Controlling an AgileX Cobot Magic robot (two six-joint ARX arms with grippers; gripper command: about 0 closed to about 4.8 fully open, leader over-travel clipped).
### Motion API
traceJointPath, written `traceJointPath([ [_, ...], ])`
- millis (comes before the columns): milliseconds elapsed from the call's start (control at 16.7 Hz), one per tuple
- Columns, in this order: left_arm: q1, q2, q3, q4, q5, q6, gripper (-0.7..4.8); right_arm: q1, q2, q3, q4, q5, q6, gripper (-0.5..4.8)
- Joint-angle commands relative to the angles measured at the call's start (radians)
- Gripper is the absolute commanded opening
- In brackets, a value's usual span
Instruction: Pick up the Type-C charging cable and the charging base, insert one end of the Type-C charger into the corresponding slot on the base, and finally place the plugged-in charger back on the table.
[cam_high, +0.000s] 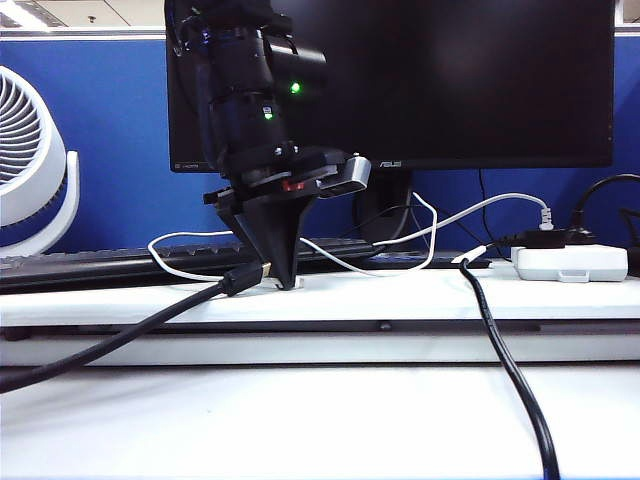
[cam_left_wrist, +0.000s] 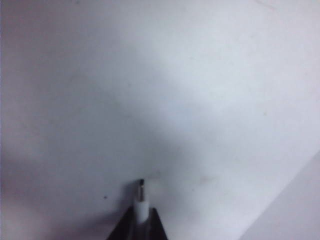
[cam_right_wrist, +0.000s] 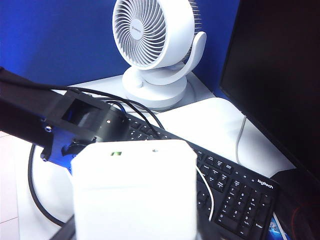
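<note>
My left gripper (cam_high: 288, 283) points straight down onto the raised shelf (cam_high: 400, 296) of the table. In the left wrist view the left gripper (cam_left_wrist: 142, 216) is shut on a white plug end (cam_left_wrist: 142, 199) of the Type-C charging cable; its metal tip sticks out past the fingertips. The thin white cord (cam_high: 190, 270) loops over the shelf behind it. In the right wrist view the charging base (cam_right_wrist: 134, 190), a plain white block, fills the space between the dark fingers of my right gripper (cam_right_wrist: 134, 235), which is shut on it. The right arm is outside the exterior view.
A thick black cable with a gold-tipped plug (cam_high: 245, 277) lies beside the left gripper. A second black cable (cam_high: 510, 370) hangs over the shelf's front. A wider white box (cam_high: 570, 262), a keyboard (cam_high: 100, 262), a monitor (cam_high: 400, 80) and a fan (cam_high: 25, 160) stand behind.
</note>
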Motion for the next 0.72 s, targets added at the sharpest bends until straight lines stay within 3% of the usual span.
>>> traceJointPath([
  [60, -0.002, 0.0, 0.003, -0.007, 0.005, -0.002, -0.06, 0.001, -0.007, 0.008, 0.032, -0.003, 0.004, 0.53],
  [300, 0.005, -0.014, 0.023, -0.017, 0.057, -0.002, -0.06, -0.003, -0.024, 0.008, 0.034, 0.014, 0.004, 0.53],
  [420, 0.005, -0.037, 0.06, -0.023, 0.1, -0.002, -0.06, -0.01, -0.047, 0.008, 0.034, 0.103, 0.004, 0.53],
  [720, 0.005, -0.094, 0.273, -0.024, 0.25, -0.015, -0.06, -0.055, -0.097, 0.008, 0.089, 0.155, 0.035, 0.52],
])
